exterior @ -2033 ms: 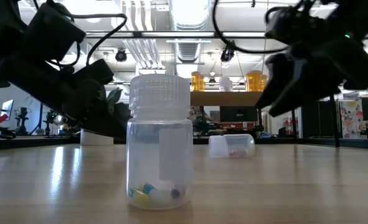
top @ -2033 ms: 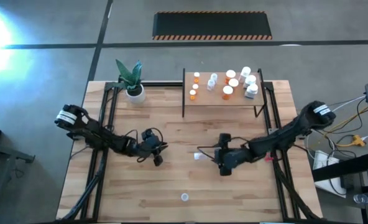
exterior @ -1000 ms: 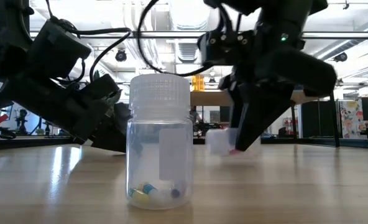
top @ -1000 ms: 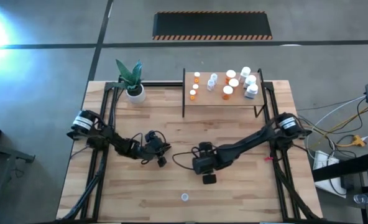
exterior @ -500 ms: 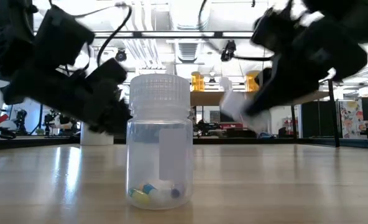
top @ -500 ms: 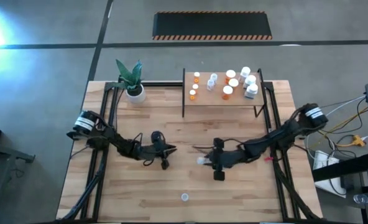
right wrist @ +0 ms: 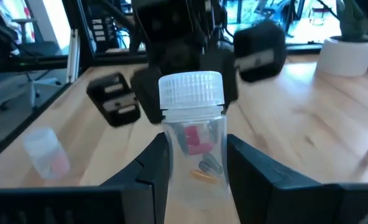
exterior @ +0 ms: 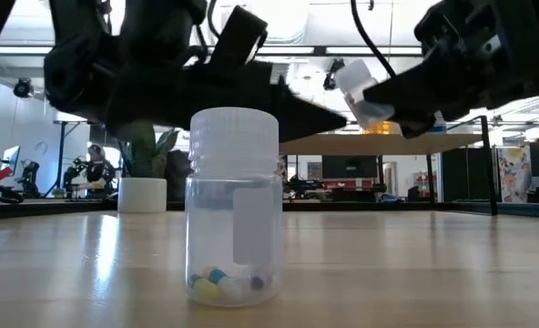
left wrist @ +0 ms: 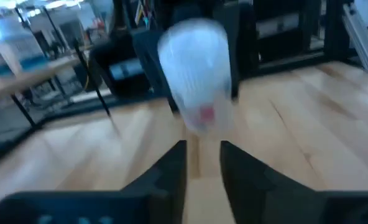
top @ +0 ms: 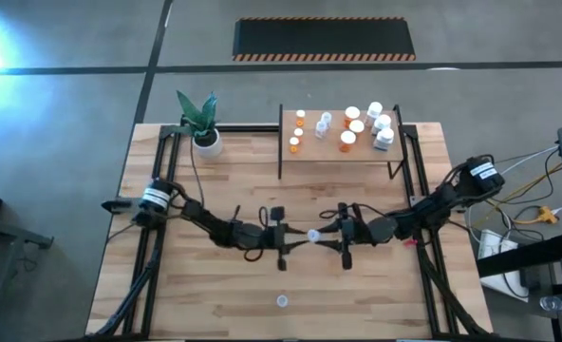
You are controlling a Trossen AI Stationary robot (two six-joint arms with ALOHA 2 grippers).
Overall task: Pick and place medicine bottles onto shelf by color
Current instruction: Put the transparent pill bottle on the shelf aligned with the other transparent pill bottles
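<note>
Clamped in my right gripper [right wrist: 196, 163], a clear pill bottle [right wrist: 193, 124] hangs mid-table, cap toward my left gripper [top: 283, 241] at nine o'clock, its fingers slightly apart. The shelf [top: 338, 152] lies at twelve o'clock. Meeting too fast could knock the bottle loose.

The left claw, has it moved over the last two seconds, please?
Yes. The left claw has moved rightward toward the table's middle, away from the plant pot, nearing the right claw's bottle.
</note>
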